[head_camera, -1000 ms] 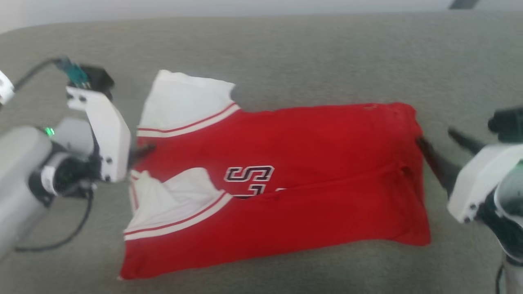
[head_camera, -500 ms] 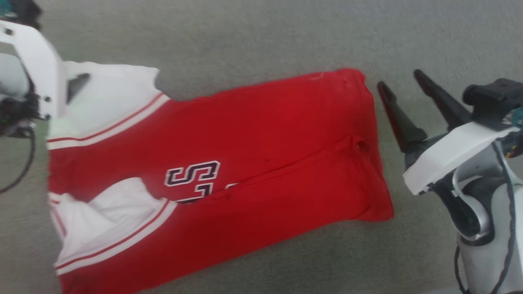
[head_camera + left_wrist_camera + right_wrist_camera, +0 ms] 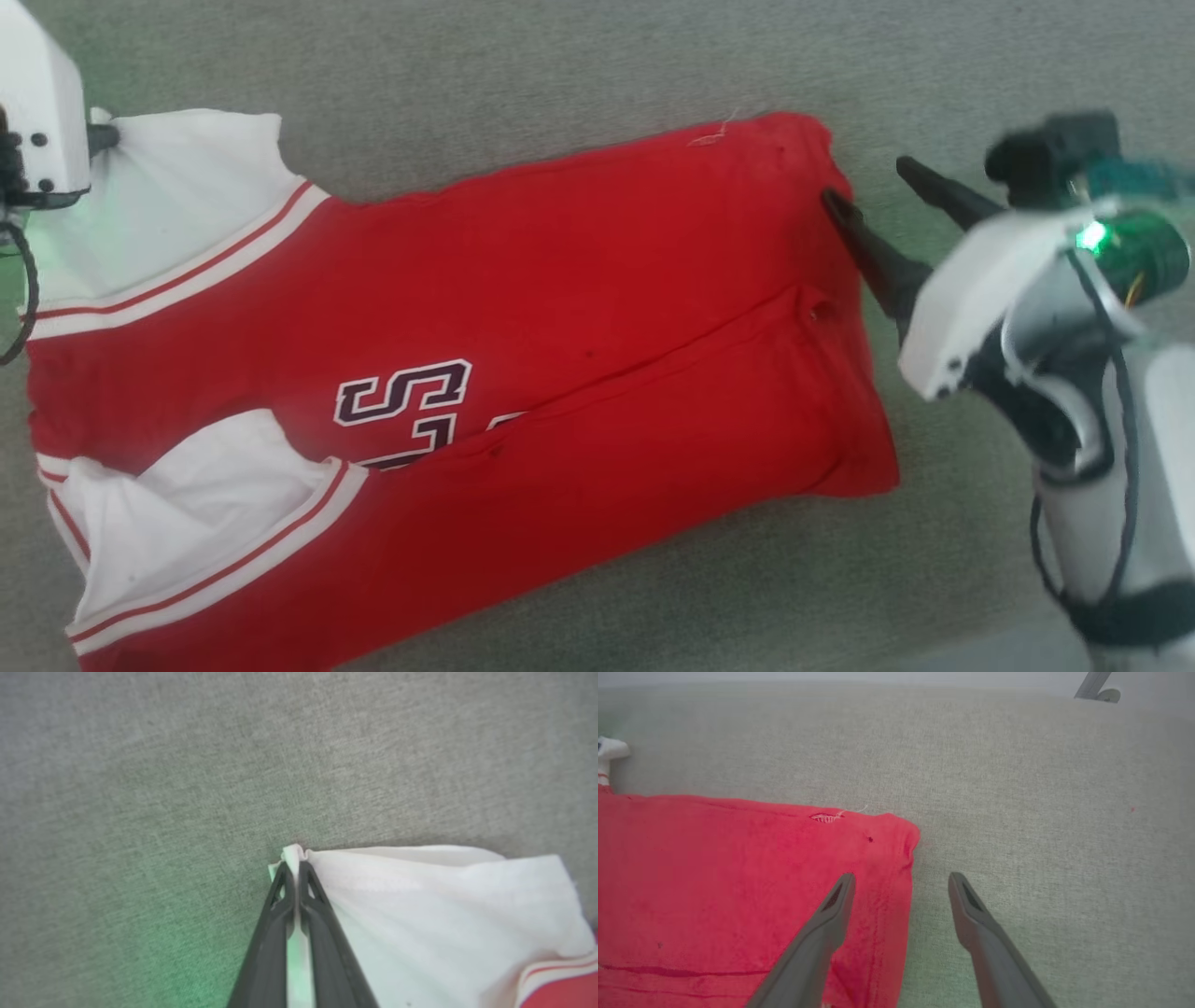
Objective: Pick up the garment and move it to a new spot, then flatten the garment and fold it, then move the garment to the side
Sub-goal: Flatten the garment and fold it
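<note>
Limp, light red jersey shirt with white sleeves [image 3: 579, 308] is lying mid grey fabric surface [image 3: 560, 56]. Left gripper [image 3: 295, 868] is pinching sleeve corner [image 3: 294, 851]; right gripper [image 3: 901, 879] is straddling hem edge [image 3: 908, 858], spread. Grab there.

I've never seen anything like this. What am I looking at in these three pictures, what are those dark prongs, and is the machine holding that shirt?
This is a two-armed robot working on a shirt. The wide picture comes from a camera on its head, looking down. The other two come from cameras on its wrists, each looking along that arm's own gripper, a pair of long dark fingers. On the grey cloth-covered surface lies the garment, a red jersey with white sleeves, partly folded over its lettering. The left gripper is shut on the corner of one white sleeve, with the cloth pinched between its fingers. The right gripper is open and holds nothing: one finger is over the garment's red end, the other over the bare surface.
</note>
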Controlling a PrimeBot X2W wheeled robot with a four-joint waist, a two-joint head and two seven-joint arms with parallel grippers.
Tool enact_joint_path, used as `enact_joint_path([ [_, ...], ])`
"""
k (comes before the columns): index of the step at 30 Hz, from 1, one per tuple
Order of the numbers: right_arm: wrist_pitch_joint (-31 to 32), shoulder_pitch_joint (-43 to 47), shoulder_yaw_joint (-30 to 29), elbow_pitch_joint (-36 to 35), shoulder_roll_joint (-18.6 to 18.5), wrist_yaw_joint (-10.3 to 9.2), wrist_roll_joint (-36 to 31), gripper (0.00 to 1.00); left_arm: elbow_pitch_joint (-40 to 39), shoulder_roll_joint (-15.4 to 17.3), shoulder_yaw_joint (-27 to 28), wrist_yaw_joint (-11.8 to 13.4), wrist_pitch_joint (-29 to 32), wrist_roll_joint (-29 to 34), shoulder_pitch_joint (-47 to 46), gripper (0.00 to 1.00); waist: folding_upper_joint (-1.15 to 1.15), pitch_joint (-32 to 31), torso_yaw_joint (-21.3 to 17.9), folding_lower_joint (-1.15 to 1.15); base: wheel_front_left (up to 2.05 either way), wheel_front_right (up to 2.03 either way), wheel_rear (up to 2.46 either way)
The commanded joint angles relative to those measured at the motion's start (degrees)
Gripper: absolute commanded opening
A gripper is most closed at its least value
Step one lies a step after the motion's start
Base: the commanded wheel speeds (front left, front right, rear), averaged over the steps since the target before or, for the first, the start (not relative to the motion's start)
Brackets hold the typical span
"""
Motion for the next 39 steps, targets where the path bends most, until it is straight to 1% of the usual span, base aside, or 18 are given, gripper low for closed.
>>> enact_joint_path([
  [1, 2.74, -2.70, 0.69, 1.83, -0.20, 0.01, 1.28, 1.00, 1.86, -2.06, -3.04, -0.41, 2.64, -0.78, 4.89, 0.00, -0.01, 0.33, 0.61, 0.00, 0.00, 0.00, 0.00],
  [6, 11.66, -10.12, 2.10, 9.73, -0.64, 0.01, 3.15, 1.00, 2.89, -3.15, -3.02, -1.25, 1.58, 0.19, 3.37, 0.00, -0.01, 0.83, 2.04, 0.00, 0.00, 0.00, 0.00],
  [7, 13.08, -11.42, 2.64, 11.36, -1.07, 0.01, 3.07, 1.00, 3.05, -3.46, -2.85, -1.56, 1.16, 0.24, 3.02, 0.00, -0.01, 0.94, 2.36, 0.00, 0.00, 0.00, 0.00],
  [11, 17.80, -16.01, 4.23, 17.83, -0.75, 0.01, 4.38, 1.00, 4.08, -4.69, -2.77, -2.38, 0.01, 0.66, 1.95, 0.00, -0.01, 1.20, 3.49, 0.00, 0.00, 0.00, 0.00],
  [12, 19.10, -16.62, 4.94, 19.52, -0.90, 0.01, 4.86, 0.97, 4.41, -5.12, -2.79, -2.53, -0.24, 0.72, 1.75, 0.00, -0.01, 1.22, 3.79, 0.00, 0.00, 0.00, 0.00],
  [13, 20.05, -17.12, 5.95, 20.64, -1.27, 0.01, 5.03, 0.06, 4.64, -5.56, -2.83, -2.65, -0.52, 0.89, 1.49, 0.00, -0.01, 1.24, 4.18, 0.00, 0.00, 0.00, 0.00],
  [14, 20.64, -17.58, 6.70, 21.47, -1.47, 0.01, 5.43, 0.00, 4.80, -5.93, -2.74, -2.83, -1.11, 0.94, 1.12, 0.00, -0.01, 1.18, 4.55, 0.00, 0.00, 0.00, 0.00],
  [17, 19.85, -18.89, 7.70, 22.20, -2.50, 0.01, 5.98, 0.00, 5.51, -6.95, -2.64, -3.40, -1.95, 0.98, 0.22, 0.00, -0.01, 0.56, 5.59, 0.00, 0.00, 0.00, 0.00],
  [20, 18.28, -19.42, 8.18, 21.72, -4.16, 0.01, 5.72, 0.00, 5.74, -7.69, -2.63, -4.21, -2.12, 0.99, -0.68, 0.00, -0.01, -0.78, 6.75, 0.00, 0.00, 0.00, 0.00],
  [22, 17.93, -19.27, 8.27, 21.41, -4.64, 0.01, 5.71, 0.00, 5.73, -8.00, -2.56, -4.34, -2.47, 1.12, -1.10, 0.00, -0.01, -1.38, 7.17, 0.00, 0.00, 0.00, 0.00],
  [26, 16.77, -17.81, 8.61, 19.34, -7.07, 0.01, 5.55, 0.00, 4.98, -8.86, -2.97, -4.77, -1.72, 1.38, -2.09, 0.00, -0.01, -4.21, 8.97, 0.00, 0.00, 0.00, 0.00],
  [29, 17.08, -16.07, 8.33, 16.77, -8.93, 0.01, 5.97, 0.00, 3.35, -9.35, -3.35, -5.11, -1.08, 1.39, -2.31, 0.00, -0.01, -6.48, 10.39, 0.00, 0.00, 0.00, 0.00],
  [34, 18.73, -11.37, 6.22, 10.99, -12.03, 0.01, 6.94, 0.00, -1.97, -9.08, -3.66, -5.03, -0.11, 0.65, -0.99, 0.00, -0.01, -10.17, 13.03, 0.00, 0.00, 0.00, 0.00],
  [37, 20.17, -7.54, 4.10, 7.43, -13.20, 0.01, 7.48, 0.00, -6.84, -8.15, -3.60, -4.00, 0.74, -0.38, 0.78, 0.00, -0.01, -12.18, 14.46, 0.00, 0.00, 0.00, 0.00],
  [39, 21.38, -4.50, 2.50, 5.01, -13.69, 0.01, 7.56, 0.00, -10.93, -7.10, -3.61, -2.76, 1.55, -1.34, 2.26, 0.00, -0.01, -13.48, 15.37, 0.00, 0.00, 0.00, 0.00],
])
